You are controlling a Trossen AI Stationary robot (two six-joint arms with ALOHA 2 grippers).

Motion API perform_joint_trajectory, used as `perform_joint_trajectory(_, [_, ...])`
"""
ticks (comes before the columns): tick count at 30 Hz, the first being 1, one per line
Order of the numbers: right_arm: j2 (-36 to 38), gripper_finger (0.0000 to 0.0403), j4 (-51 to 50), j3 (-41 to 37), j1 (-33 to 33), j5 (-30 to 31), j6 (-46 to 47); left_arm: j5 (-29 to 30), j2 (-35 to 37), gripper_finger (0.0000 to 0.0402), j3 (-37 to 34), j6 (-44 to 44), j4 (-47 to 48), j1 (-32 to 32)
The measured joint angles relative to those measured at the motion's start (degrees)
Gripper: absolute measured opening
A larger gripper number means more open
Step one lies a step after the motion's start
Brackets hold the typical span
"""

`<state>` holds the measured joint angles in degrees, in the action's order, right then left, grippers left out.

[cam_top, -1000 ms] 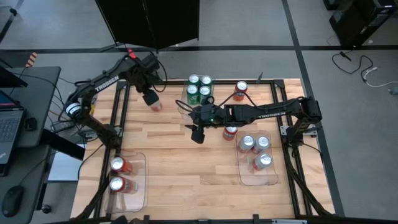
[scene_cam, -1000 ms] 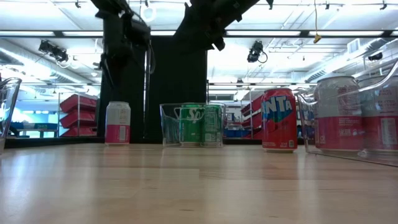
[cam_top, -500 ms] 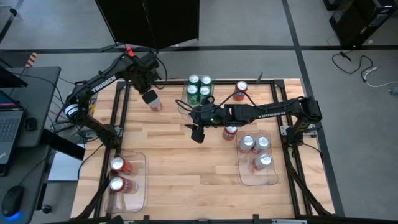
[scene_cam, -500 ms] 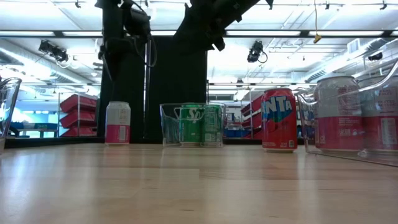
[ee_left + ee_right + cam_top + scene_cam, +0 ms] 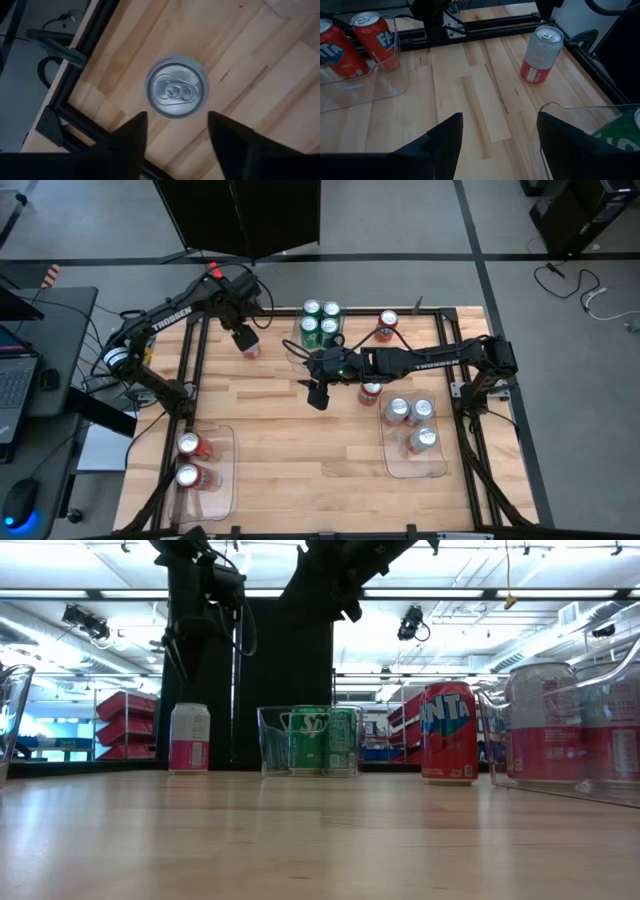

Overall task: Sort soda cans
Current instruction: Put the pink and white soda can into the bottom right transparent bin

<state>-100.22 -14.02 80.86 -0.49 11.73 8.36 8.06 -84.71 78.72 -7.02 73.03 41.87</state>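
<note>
Raised left end effector (image 5: 172,132) above silver-white can (image 5: 176,92)

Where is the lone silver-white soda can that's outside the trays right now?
In the high view the silver-white metal soda can stands on the wooden table's far left part, directly under the left pincer, left of the clear plastic tray of green cans.

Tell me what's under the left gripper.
A silver-white can stands upright on the wood table directly below the open left gripper, apart from its fingers. Only the can's top shows from above; its base is covered.
</note>
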Motion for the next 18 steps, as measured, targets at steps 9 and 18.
perform_joint_trajectory(9, [0.0, 0.024, 0.0, 0.0, 0.0, -1.2, 0.0, -2.2, -1.9, 0.0296, 0.0, 0.5, -0.1, 0.8])
perform_joint_trajectory(18, [0.0, 0.024, -1.3, 0.0, 0.0, -1.4, 0.0, -3.0, -7.2, 0.0305, 0.0, -0.1, 0.0, 1.3])
